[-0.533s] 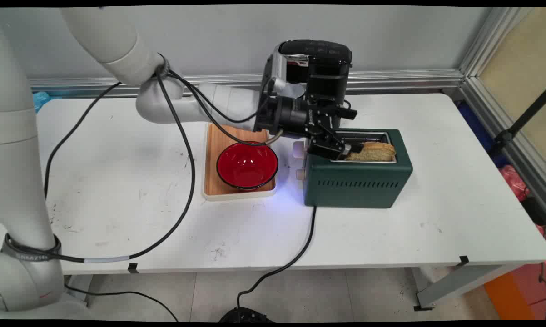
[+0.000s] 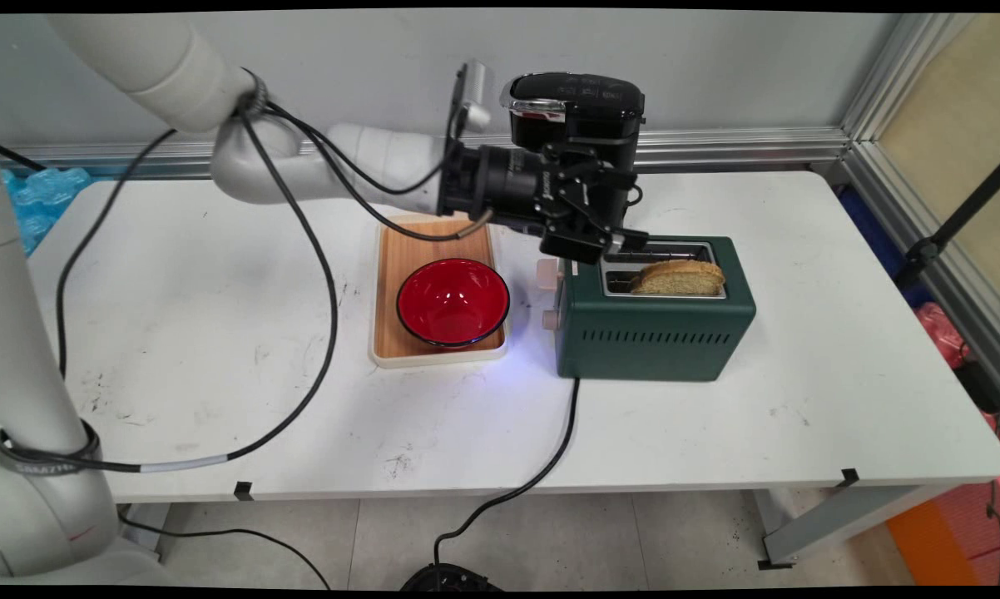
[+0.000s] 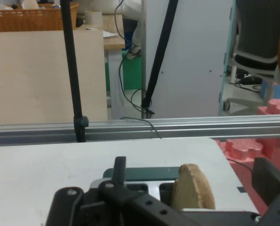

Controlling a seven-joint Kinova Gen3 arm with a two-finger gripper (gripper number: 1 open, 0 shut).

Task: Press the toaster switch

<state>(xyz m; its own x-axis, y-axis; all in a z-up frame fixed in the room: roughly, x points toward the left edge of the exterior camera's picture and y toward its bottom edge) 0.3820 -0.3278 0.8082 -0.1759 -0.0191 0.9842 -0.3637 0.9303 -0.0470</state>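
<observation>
Where a toaster (image 2: 658,333) stands on the bench (image 2: 716,433), hovering just over its left end with pincer (image 2: 629,243) spread and empty, near a bread slice (image 2: 679,279) upright in the front slot.

The tool (image 2: 625,243) is showing black against the white arm (image 2: 358,170), with black cables (image 2: 317,241) trailing from it. The toaster (image 2: 654,329) is wearing dark green, with a silver top plate and a row of thin vertical vent slits along its side. The bread slice (image 2: 680,278) is showing a tan crumb and a browner crust. The bowl (image 2: 452,301) is gleaming red inside a black rim. The tray (image 2: 393,274) is showing light wood grain with a white edge. The table (image 2: 217,316) is looking white, flecked with dark scuffs. The coffee machine (image 2: 579,108) is showing black with a chrome band.
</observation>
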